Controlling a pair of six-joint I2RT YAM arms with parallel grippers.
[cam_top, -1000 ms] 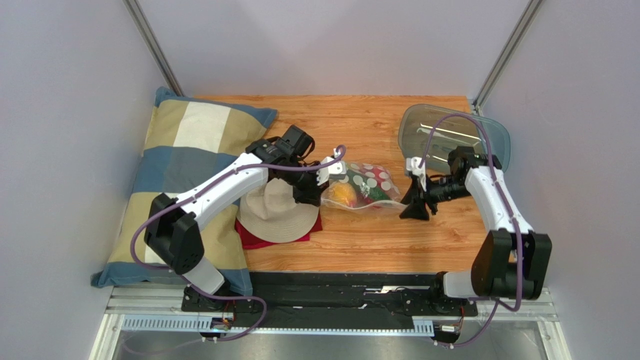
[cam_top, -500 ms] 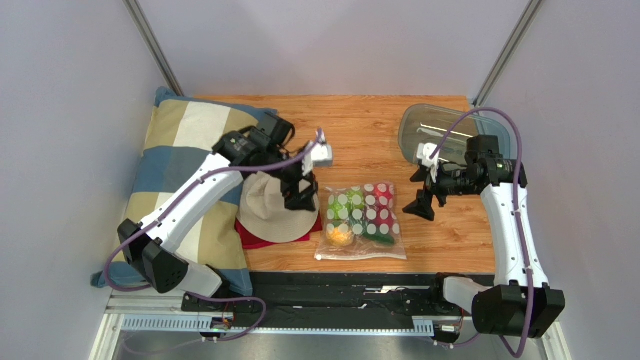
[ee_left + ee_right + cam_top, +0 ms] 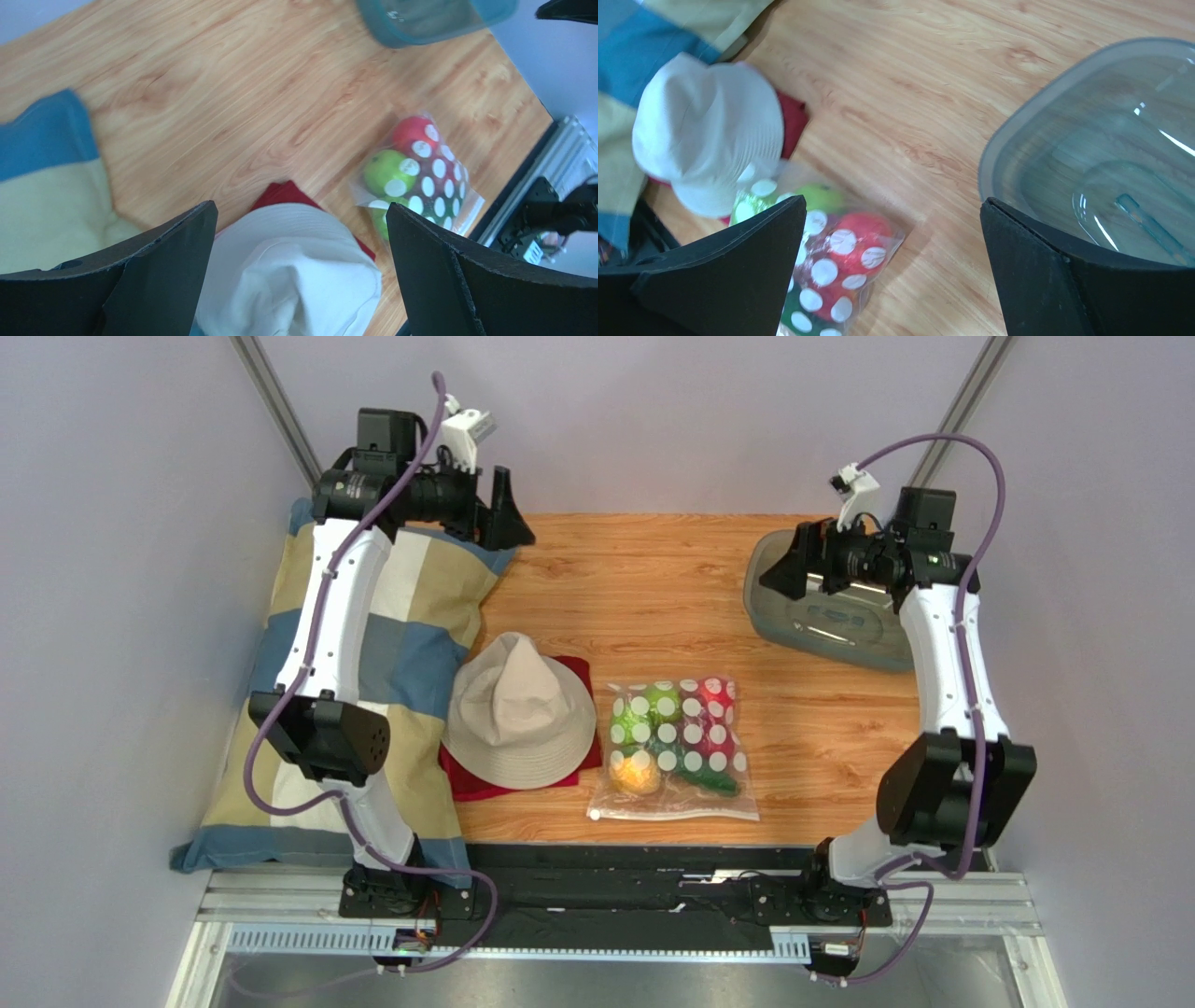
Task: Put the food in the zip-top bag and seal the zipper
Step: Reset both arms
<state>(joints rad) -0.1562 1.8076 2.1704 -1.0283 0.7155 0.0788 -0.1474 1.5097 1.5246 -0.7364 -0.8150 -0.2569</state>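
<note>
Both tools are released, fingers spread wide with nothing between them. The left tool (image 3: 508, 522) (image 3: 300, 210) hangs high over the far left corner, above the blue-and-beige checked pillow (image 3: 358, 637). The right tool (image 3: 794, 574) (image 3: 892, 201) hangs over the left end of the grey translucent oval tray (image 3: 842, 623) at the far right.

The clear, white-dotted zip-top bag (image 3: 675, 751) lies flat on the wooden worktop (image 3: 659, 588), well apart from both tools and close to the worktop's near edge, where the black base rail (image 3: 631, 865) runs. Its left side sits just beside the red cloth (image 3: 586, 753) under the cream bucket hat (image 3: 519, 711). Bare wood stretches behind the bag to the far edge, and to its right as far as the right arm. A strip of bare wood also separates the bag from the tray.

Inside the bag the food shows through the plastic:
- green balls (image 3: 647, 711) at the far left
- a red ball (image 3: 717, 702) at the far right
- an orange ball (image 3: 636, 776) at the near left
- a dark green long piece (image 3: 710, 783) at the near right

The bag looks slack and slightly bulged over the fruit. An undotted clear margin runs along its near edge, and whether the zipper is pressed shut cannot be told.
</note>
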